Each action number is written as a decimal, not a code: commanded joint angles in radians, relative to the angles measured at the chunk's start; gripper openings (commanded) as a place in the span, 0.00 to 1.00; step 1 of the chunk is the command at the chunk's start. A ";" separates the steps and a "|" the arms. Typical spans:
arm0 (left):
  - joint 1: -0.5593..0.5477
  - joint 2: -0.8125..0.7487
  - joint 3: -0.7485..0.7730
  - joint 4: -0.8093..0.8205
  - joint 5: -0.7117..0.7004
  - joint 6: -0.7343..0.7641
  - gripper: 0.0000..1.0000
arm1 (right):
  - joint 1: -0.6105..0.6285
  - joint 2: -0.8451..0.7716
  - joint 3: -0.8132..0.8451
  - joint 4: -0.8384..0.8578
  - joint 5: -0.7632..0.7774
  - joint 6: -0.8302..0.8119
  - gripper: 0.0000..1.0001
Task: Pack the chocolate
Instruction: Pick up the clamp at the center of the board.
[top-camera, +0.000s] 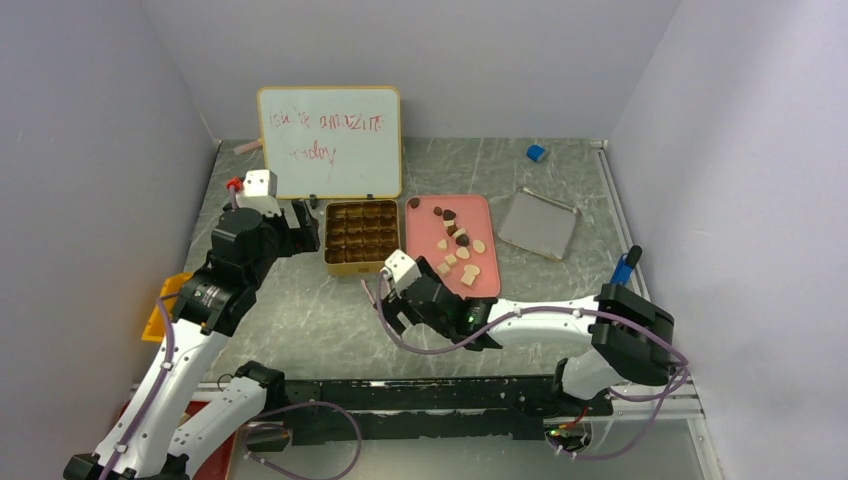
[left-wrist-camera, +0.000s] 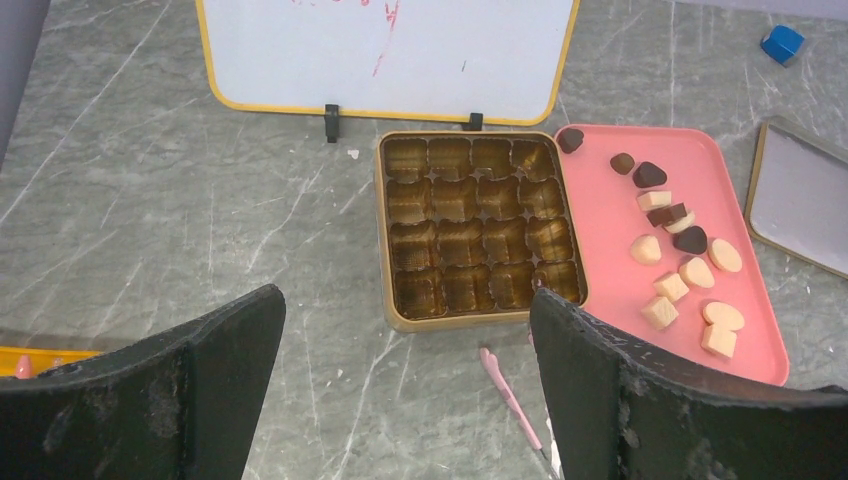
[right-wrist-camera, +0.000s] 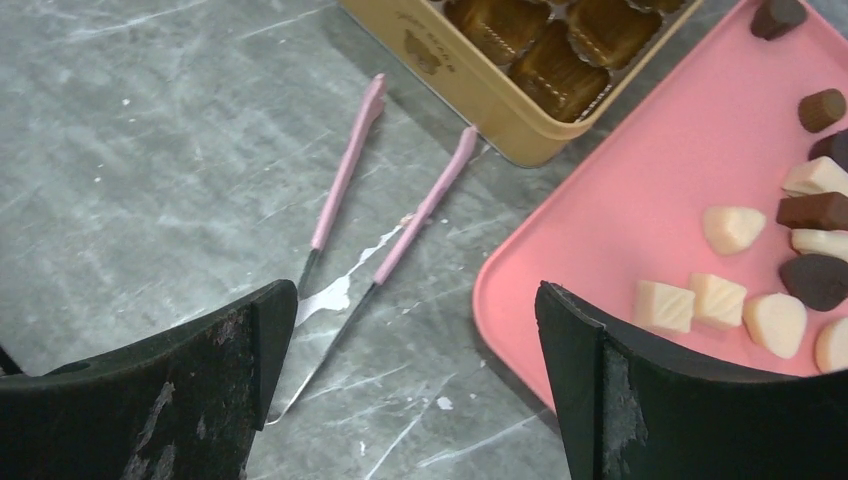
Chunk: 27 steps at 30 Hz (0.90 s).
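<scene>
Five dark chocolates (left-wrist-camera: 650, 175), one pink tray (left-wrist-camera: 610, 290), one gold box (left-wrist-camera: 460, 319).

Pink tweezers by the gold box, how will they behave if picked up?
The tweezers look thin and light, probably easy to lift. Their two long splayed arms would likely flex together when squeezed. Lying flat on the smooth table, they may slide when nudged.
</scene>
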 joint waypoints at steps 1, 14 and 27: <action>0.000 0.001 0.005 0.028 -0.020 0.001 0.97 | 0.033 -0.001 0.031 0.030 0.018 0.001 0.93; 0.000 0.013 0.001 0.043 -0.018 -0.006 0.97 | 0.136 0.072 0.069 0.033 0.029 0.057 0.93; -0.001 -0.002 0.005 0.034 -0.034 -0.002 0.97 | 0.169 0.138 0.090 0.073 0.047 0.100 0.93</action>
